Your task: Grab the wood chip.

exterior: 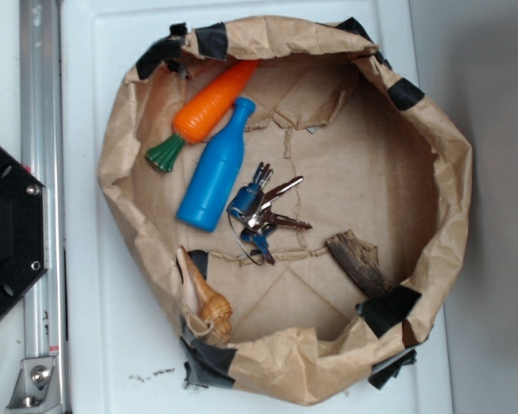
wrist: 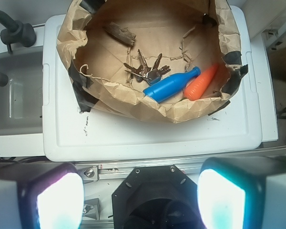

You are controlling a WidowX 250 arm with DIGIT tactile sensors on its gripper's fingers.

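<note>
The wood chip [exterior: 357, 261] is a dark brown, rough, elongated piece lying on the paper floor of the brown paper basin [exterior: 432, 129], at its lower right near a black tape patch. It also shows in the wrist view [wrist: 120, 33], at the upper left of the basin. My gripper [wrist: 140, 200] is open and empty, its two glowing pads [wrist: 59, 202] wide apart. It hangs high above the black robot base, well short of the basin and far from the chip. The gripper does not show in the exterior view.
In the basin lie a bunch of keys [exterior: 261, 212], a blue plastic bottle [exterior: 216, 166], an orange toy carrot [exterior: 209, 110] and a tan spiral seashell [exterior: 205, 297]. The basin sits on a white lid [wrist: 148, 136]. A metal rail [exterior: 39, 172] and the black base [exterior: 9, 233] lie to the left.
</note>
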